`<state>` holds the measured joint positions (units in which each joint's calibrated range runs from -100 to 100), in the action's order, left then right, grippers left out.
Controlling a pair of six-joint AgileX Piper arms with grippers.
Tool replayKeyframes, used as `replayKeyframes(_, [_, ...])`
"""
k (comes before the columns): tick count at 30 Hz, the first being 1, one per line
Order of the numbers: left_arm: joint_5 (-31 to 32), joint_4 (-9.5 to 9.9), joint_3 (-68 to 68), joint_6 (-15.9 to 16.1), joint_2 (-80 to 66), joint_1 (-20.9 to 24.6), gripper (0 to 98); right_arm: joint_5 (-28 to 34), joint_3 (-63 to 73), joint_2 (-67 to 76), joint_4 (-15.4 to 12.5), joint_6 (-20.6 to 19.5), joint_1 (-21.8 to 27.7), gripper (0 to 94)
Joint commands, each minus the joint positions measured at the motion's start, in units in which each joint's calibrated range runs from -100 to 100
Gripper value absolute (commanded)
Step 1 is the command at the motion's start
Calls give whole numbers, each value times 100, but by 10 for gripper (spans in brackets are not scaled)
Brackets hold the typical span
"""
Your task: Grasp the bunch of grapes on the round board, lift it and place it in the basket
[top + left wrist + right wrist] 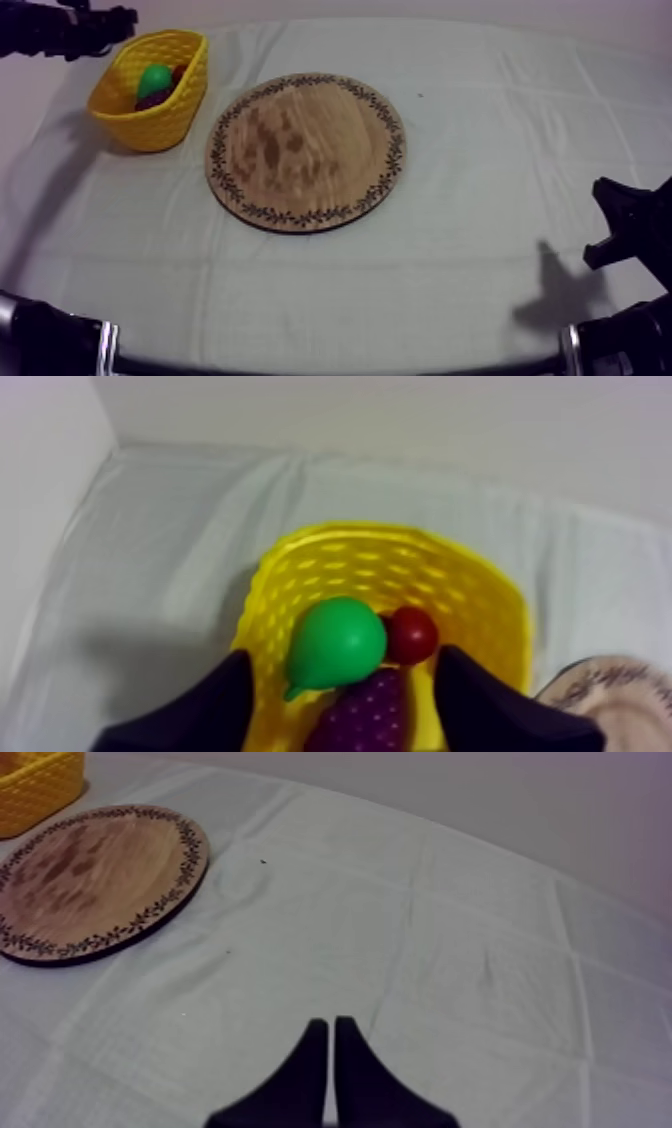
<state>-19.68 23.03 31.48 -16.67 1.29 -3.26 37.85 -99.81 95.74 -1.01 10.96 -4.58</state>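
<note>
The bunch of grapes point(365, 716) lies in the yellow basket point(160, 120) at the far left, beside a green pear point(335, 644) and a small red fruit point(412, 634). The left gripper point(343, 656) hangs over the basket, its fingers spread wide apart above the fruit. The wooden board point(305, 150) sits mid-table. The right gripper point(331, 1024) rests at the near right, fingers pressed together.

The cloth-covered desk point(480, 200) carries two things. A round wooden board point(306, 150) lies mid-desk; a yellow basket point(160, 125) stands near it, far left.
</note>
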Motion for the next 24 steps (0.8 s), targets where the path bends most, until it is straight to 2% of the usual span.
replayKeyframes(1, [-32,0,108,-355,-692,0,476,-3,3,1,1,0,-2,4])
replayKeyframes(5, [-124,0,512,-665,-1681,-27,326,-3,3,1,1,-1,-2,4])
replayKeyframes(9, [-198,0,1151,-762,-2713,-132,100,-3,3,1,1,0,-2,4])
replayKeyframes(12, [-217,0,1740,-760,-3518,-229,34,-3,3,1,1,0,-2,4])
replayKeyframes(15, [-312,-14,2424,-669,-4387,-346,12,-3,3,1,1,-1,-2,4])
replayKeyframes(17, [-372,-210,2920,-403,-5008,-377,6,-3,3,1,1,0,-2,4])
replayKeyframes(22, [-940,-979,3902,368,-6526,-302,1,-3,3,1,1,-1,-2,4])
replayKeyframes(24, [-1161,-1201,4302,620,-7084,-271,0,-3,3,1,1,-3,-2,4])
